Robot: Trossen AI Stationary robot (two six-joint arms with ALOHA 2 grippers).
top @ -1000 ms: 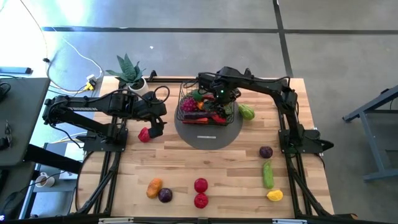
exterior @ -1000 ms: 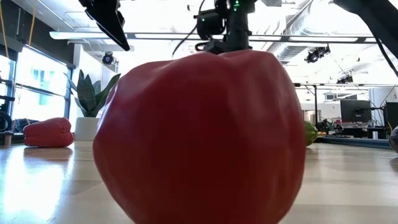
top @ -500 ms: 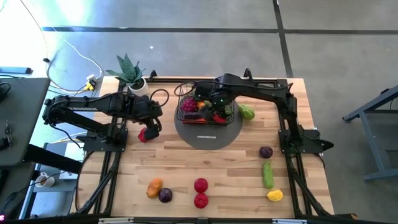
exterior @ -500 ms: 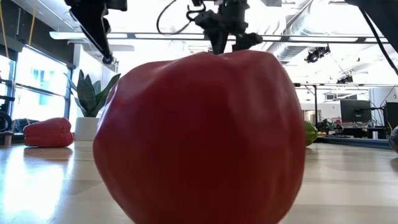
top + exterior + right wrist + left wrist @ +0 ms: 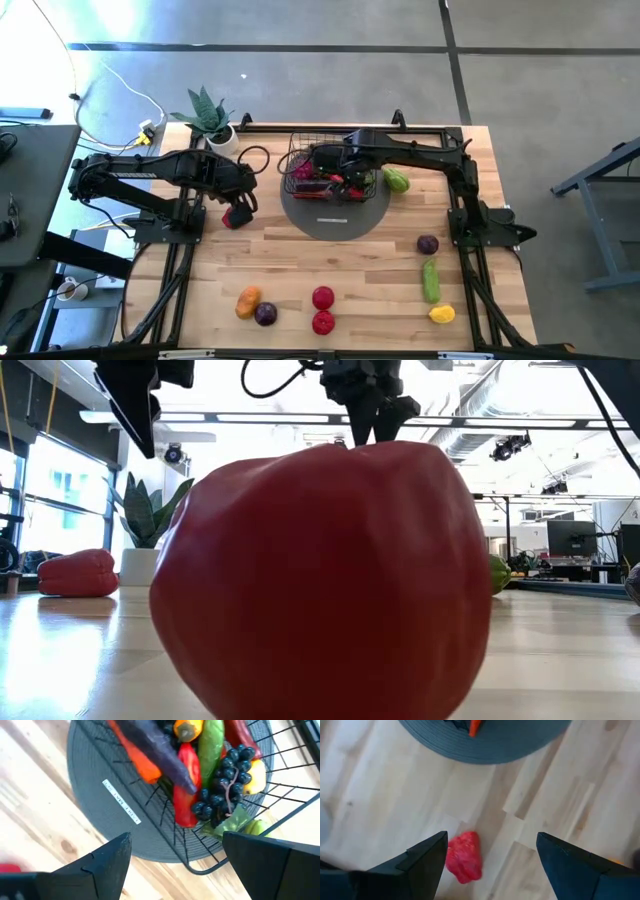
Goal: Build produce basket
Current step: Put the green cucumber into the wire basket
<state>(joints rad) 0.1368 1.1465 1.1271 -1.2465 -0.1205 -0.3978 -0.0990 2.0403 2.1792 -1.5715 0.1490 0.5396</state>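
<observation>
**Over the red pepper: left arm lined up for a pick**

Above the table's left half, the left gripper (image 5: 490,851) hangs with its fingers spread and empty, and the red pepper (image 5: 464,856) lies on the bare wood just inside one fingertip rather than midway between the two. To take it cleanly, I judge the gripper should shift sideways until the pepper sits centred in the gap, then drop straight down and close across the narrower width; the lumpy skin could roll under a one-sided squeeze.

From the pepper, the basket (image 5: 301,149) sits at about 2 o'clock, resting on a grey round disc (image 5: 335,218). It already holds grapes, a carrot, a green vegetable and a long red piece. The right gripper (image 5: 176,851) hovers over it, fingers parted, carrying nothing.

Further out, loose produce waits: a green piece (image 5: 397,180) just beside the basket at 3 o'clock, and more toward the table's 6 o'clock edge. A potted plant (image 5: 208,115) stands at the far-left corner.
</observation>
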